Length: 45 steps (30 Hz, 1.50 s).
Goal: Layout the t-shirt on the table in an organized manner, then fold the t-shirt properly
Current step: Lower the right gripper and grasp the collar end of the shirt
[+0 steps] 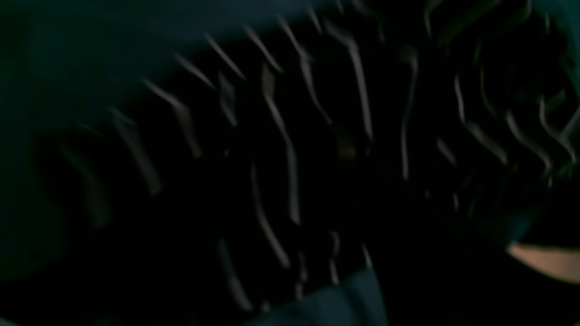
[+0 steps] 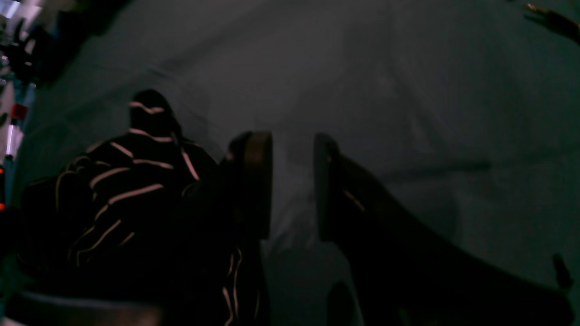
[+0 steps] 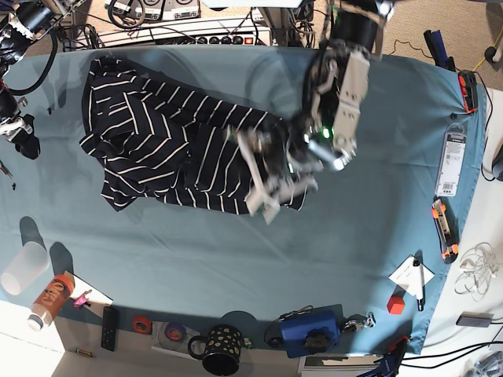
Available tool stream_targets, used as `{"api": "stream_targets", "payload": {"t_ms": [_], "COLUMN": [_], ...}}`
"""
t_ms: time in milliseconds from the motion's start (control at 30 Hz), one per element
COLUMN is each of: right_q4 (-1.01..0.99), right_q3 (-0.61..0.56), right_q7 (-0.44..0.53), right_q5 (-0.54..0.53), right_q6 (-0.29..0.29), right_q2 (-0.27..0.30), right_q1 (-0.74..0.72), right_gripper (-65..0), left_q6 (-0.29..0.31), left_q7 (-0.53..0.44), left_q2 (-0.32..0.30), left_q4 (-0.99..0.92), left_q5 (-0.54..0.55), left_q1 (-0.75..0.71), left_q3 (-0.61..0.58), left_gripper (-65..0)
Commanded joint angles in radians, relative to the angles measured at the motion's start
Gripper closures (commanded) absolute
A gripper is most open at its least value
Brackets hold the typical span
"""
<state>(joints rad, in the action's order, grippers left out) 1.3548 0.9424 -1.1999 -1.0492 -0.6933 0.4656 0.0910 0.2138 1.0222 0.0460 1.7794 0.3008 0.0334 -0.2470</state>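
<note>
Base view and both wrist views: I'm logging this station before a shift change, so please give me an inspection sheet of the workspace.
Surface: wide teal cloth-covered table, lightly wrinkled.
Job's things: dark navy white-striped t-shirt, crumpled, not laid flat.
Clutter: black dotted mug, translucent plastic cup, blue box, orange-handled tool, along the edges.
Grippers: left gripper over the shirt's edge, motion-blurred; right gripper open, empty, beside the shirt.
Cables: tangled black cables beyond the far edge.
Surroundings: beige carpet floor.
</note>
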Motion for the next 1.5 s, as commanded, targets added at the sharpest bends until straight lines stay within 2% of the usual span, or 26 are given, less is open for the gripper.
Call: {"api": "stream_targets", "payload": {"t_ms": [0, 100, 167, 233, 267, 300, 400, 500, 600, 733, 1067, 1300, 1467], "right_q4": [0.015, 0.015, 0.015, 0.015, 0.015, 0.015, 0.015, 0.014, 0.003, -0.032, -0.118, -0.117, -0.117], "right_q3": [0.008, 0.008, 0.008, 0.006, 0.006, 0.005, 0.001, -0.007, -0.008, -0.029, -0.315, -0.372, -0.473], "right_q7": [0.022, 0.002, -0.069, -0.18, -0.196, -0.196, -0.196, -0.196, -0.196, -0.196, -0.196, -0.196, -0.196], "right_q5": [-0.028, -0.029, -0.064, -0.154, -0.195, -0.217, -0.225, -0.241, -0.241, -0.24, -0.229, -0.11, -0.053], "right_q6": [-0.005, -0.005, -0.005, -0.005, -0.005, -0.005, -0.005, -0.005, -0.005, -0.005, -0.005, -0.005, -0.005], "right_q2": [0.03, 0.03, 0.031, 0.031, 0.033, 0.034, 0.034, 0.031, 0.02, -0.009, -0.051, -0.109, -0.139], "right_q1": [-0.011, -0.011, -0.011, -0.01, -0.008, -0.005, 0.012, 0.026, 0.029, 0.031, 0.03, 0.011, -0.003], "right_gripper": [-16.1, -16.2, -17.2, -25.8, -29.0, -30.9, -31.1, -31.1, -31.1, -31.1, -31.0, -31.0, -30.9], "left_q6": [0.013, 0.017, 0.016, 0.015, 0.015, 0.013, -0.015, -0.014, -0.014, -0.013, -0.014, -0.014, -0.014], "left_q7": [-0.044, -0.08, -0.079, -0.073, -0.073, -0.072, -0.038, 0.009, 0.018, 0.018, 0.029, 0.033, 0.037], "left_q2": [0.009, 0.009, 0.009, 0.01, 0.01, 0.01, 0.032, 0.063, 0.087, 0.089, 0.089, 0.09, 0.09], "left_q4": [0.014, 0.013, 0.013, 0.013, 0.013, 0.016, 0.038, 0.069, 0.073, 0.073, 0.073, 0.074, 0.115], "left_q5": [0.014, 0.006, -0.022, -0.048, -0.05, -0.05, -0.055, -0.054, -0.054, -0.054, -0.054, -0.054, -0.054], "left_q1": [0.002, -0.04, -0.053, -0.052, -0.048, -0.045, -0.037, -0.036, -0.036, -0.036, -0.036, -0.035, -0.036], "left_q3": [-0.013, -0.063, -0.112, -0.159, -0.179, -0.198, -0.235, -0.243, -0.243, -0.243, -0.243, -0.243, -0.243], "left_gripper": [-24.0, -24.0, -24.0, -24.0, -24.0, -24.0, -24.0, -24.0, -24.0, -24.0, -24.0, -24.0, -24.0]}}
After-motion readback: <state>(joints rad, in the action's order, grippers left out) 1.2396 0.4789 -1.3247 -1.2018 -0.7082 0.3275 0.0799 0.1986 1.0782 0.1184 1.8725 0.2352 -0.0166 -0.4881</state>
